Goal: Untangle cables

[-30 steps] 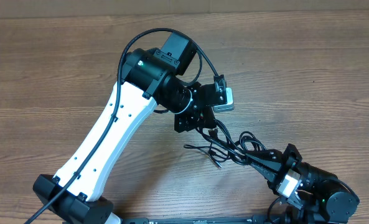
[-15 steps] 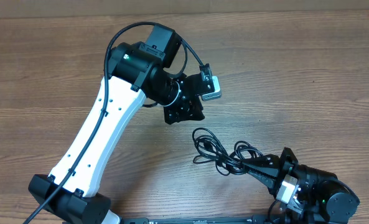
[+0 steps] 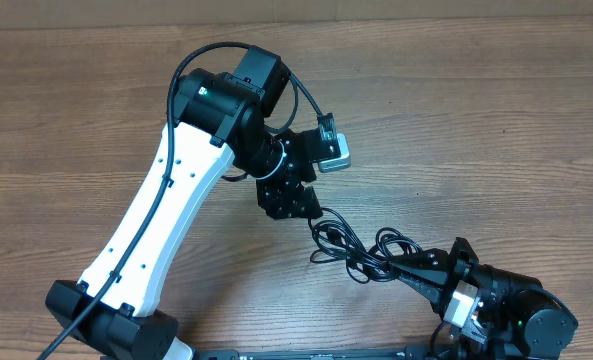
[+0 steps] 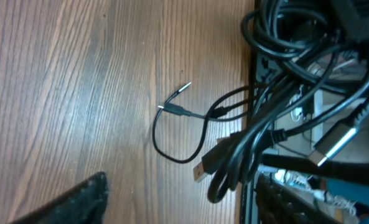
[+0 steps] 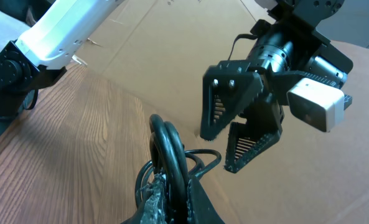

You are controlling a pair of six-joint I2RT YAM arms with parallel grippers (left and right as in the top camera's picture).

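The cables (image 3: 361, 250) hang as a small tangle of thin black cords above the wooden table, right of centre. My left gripper (image 3: 288, 196) hovers open just up and left of the tangle, nothing between its fingers (image 5: 224, 112). In the left wrist view the cables (image 4: 259, 130) bunch at the right, one thin loop with silver tips hanging apart above the wood; the left gripper (image 4: 184, 208) spans bare table. My right gripper (image 3: 416, 268) is shut on the tangle's right side. In the right wrist view the right gripper (image 5: 178, 199) pinches a cable loop (image 5: 167, 146).
The left arm's white link (image 3: 166, 215) runs diagonally from the lower left. Its wrist camera (image 3: 336, 152) sticks out toward the right. The right arm's base (image 3: 516, 315) sits at the lower right corner. Brown cardboard (image 5: 172, 37) backs the table.
My left gripper has opened and let go of the cables. It moved up and left, then came down a little. The freed cables still hang in a bunch by the right gripper.
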